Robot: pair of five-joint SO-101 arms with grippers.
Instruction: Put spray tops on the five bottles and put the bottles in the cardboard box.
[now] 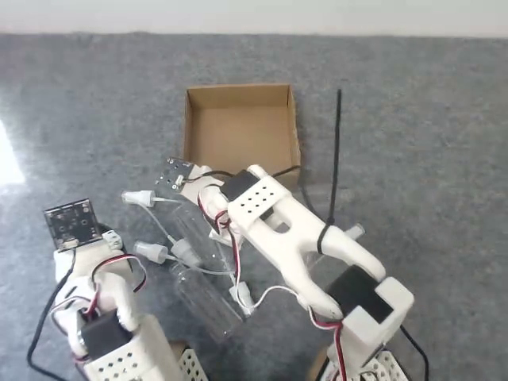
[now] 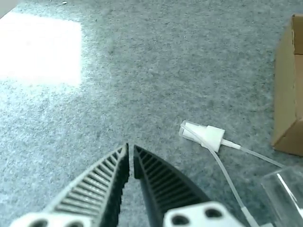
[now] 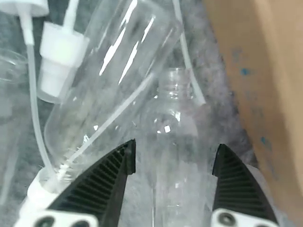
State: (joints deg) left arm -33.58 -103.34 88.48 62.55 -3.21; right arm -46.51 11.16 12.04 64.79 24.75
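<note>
Progress: early, you have nothing in the cardboard box [image 1: 238, 131] | bottles lie on the carpet just beside it; one long bottle [image 3: 113, 71] seems topped, a spray top [image 2: 204, 135] lies loose | your right gripper [image 3: 175, 146] spread wide astride an uncapped bottle [image 3: 171, 118], gripping nothing | your left gripper [image 2: 131, 149] almost closed, empty, near the loose top.
</note>
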